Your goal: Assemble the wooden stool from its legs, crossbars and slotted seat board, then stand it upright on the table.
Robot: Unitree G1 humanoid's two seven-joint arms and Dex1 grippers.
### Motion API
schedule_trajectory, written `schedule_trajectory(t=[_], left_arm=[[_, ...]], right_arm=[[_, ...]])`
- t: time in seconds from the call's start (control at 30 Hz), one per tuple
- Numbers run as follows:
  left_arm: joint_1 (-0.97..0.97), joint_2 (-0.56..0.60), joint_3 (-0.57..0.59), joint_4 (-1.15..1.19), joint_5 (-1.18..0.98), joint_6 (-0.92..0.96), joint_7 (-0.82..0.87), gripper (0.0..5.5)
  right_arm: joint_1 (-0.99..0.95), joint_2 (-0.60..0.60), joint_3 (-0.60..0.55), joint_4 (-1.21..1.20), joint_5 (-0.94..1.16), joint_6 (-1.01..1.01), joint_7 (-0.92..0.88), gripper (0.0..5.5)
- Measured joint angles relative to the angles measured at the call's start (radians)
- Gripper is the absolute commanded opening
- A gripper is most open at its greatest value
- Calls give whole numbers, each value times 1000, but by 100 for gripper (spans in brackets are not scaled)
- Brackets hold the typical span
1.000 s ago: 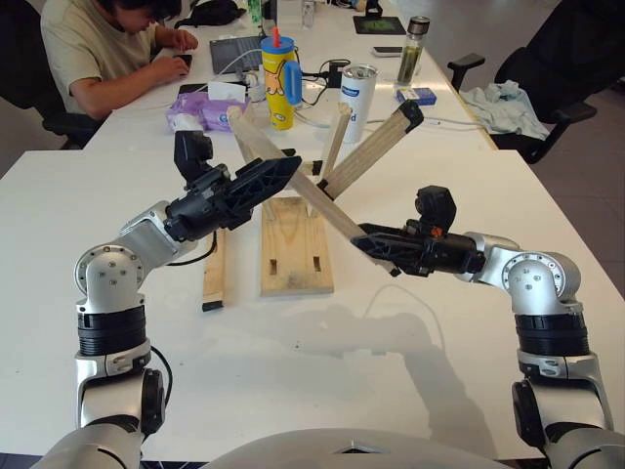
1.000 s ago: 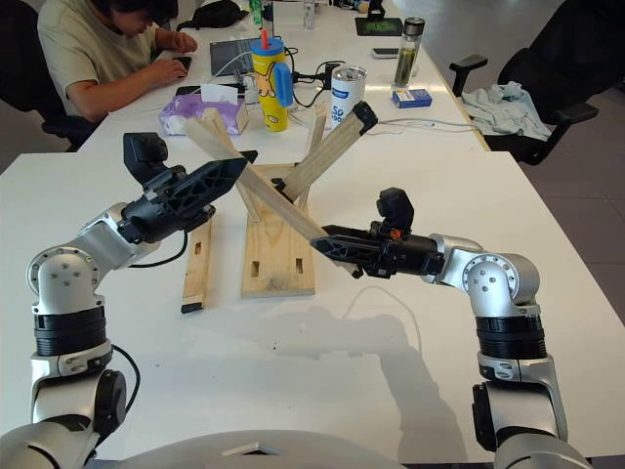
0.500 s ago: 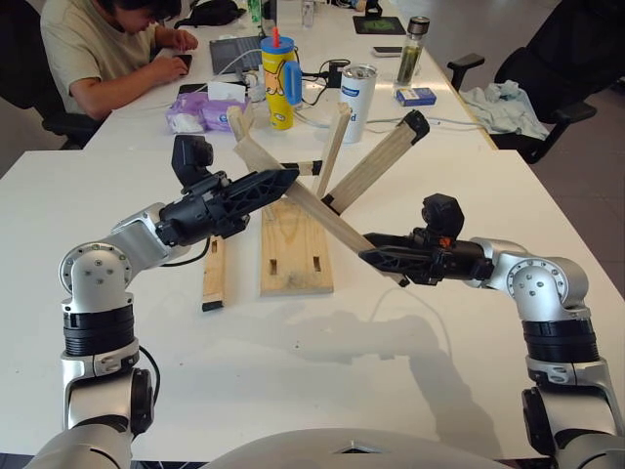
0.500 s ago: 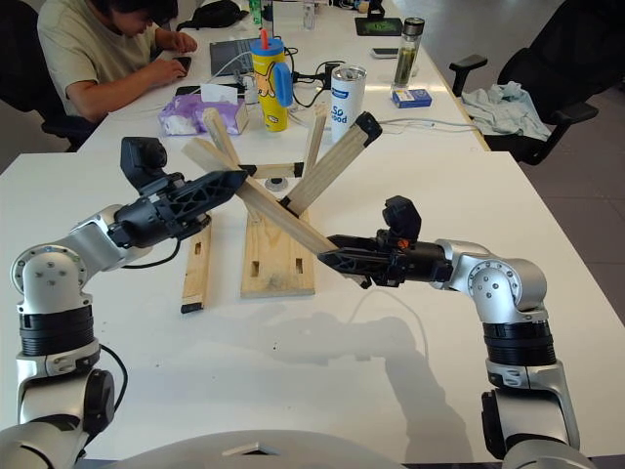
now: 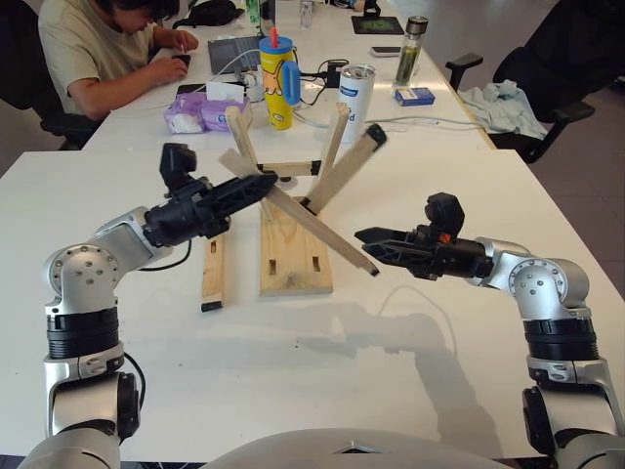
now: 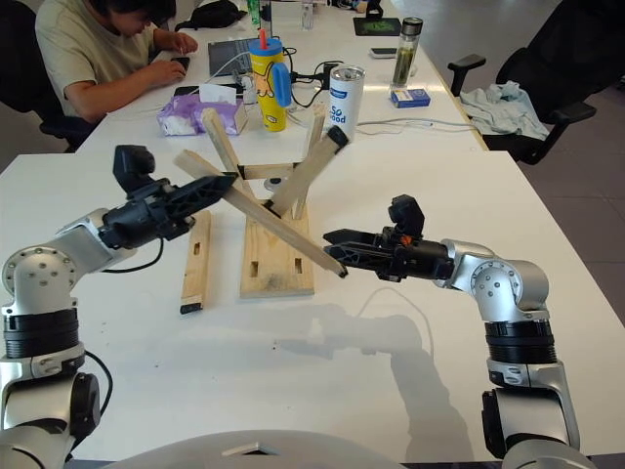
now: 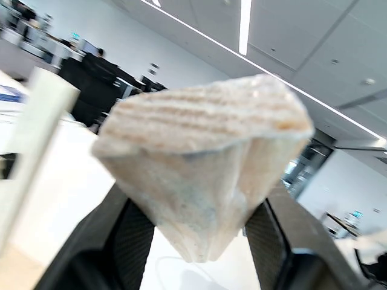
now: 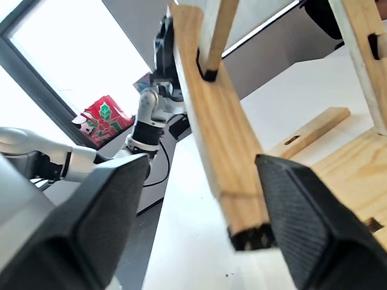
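Pale wooden leg-and-crossbar frame (image 5: pixel 305 217) leans tilted over the flat slotted wooden seat board (image 5: pixel 293 264) on the white desk (image 5: pixel 293 362), its upper end clenched in the left pincer (image 5: pixel 256 186). The right pincer (image 5: pixel 367 240) is spread, released, just beside the frame's lower end. A loose wooden slat (image 5: pixel 213 272) lies beside the board.

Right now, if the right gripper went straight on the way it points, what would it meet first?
Probably the lower end of the slanting wooden leg, which the wrist view shows between the right gripper's open fingers. From the head views depth is unclear; it may pass just above.
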Motion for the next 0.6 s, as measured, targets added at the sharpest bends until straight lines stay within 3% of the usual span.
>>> schedule_trajectory(t=[0.2, 0.37, 0.6], left_arm=[[29, 63, 85, 32, 59, -57, -15, 202], [31, 124, 105, 84, 157, -150, -70, 202], [35, 123, 82, 73, 215, -189, -113, 202]], right_arm=[[89, 15, 253, -13, -480, -430, -167, 408], [87, 107, 418, 61, -828, -820, -374, 408], [47, 99, 427, 259, -987, -1009, -471, 408]])
